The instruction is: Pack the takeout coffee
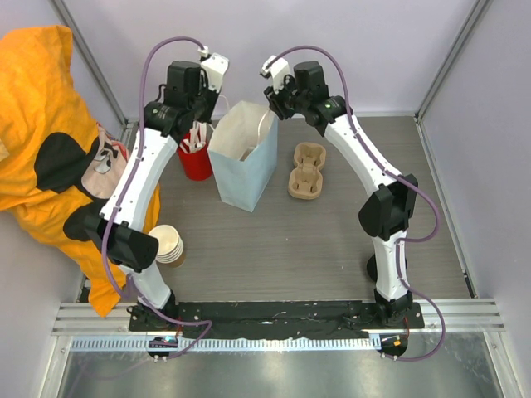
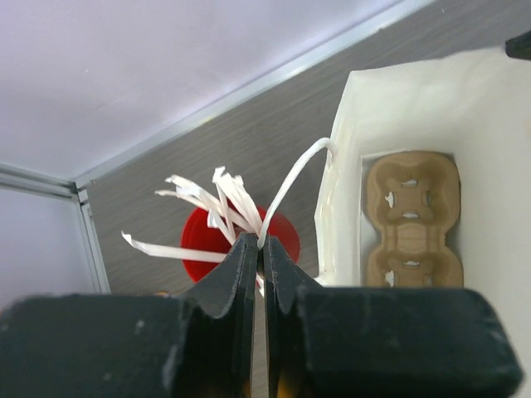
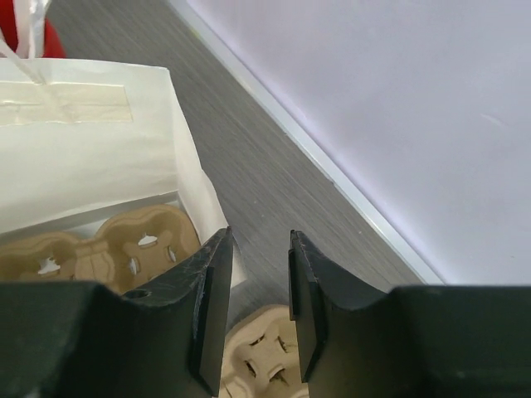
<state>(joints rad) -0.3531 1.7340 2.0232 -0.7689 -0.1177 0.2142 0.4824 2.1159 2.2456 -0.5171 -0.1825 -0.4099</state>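
Observation:
The takeout coffee is out of view in every frame. The pale blue paper bag [image 1: 245, 170] stands open mid-table. Its white inside [image 2: 415, 108] holds a brown cardboard cup carrier [image 2: 412, 217] lying on the bottom. My left gripper [image 2: 260, 242] hovers over the bag's left rim, shut on the bag's thin white handle loop [image 2: 290, 178]. My right gripper [image 3: 259, 236] hangs open over the bag's right corner [image 3: 187, 157], with nothing between its fingers. In the top view, both grippers sit above the bag's mouth, left [image 1: 214, 99] and right [image 1: 278, 101].
A red cup [image 1: 195, 162] stuffed with white paper strips [image 2: 211, 199] stands against the bag's left side. A second cardboard carrier [image 1: 305, 172] lies right of the bag. A stack of lidless paper cups [image 1: 168, 245] lies by the left arm. Orange cloth [image 1: 41, 124] covers the left edge.

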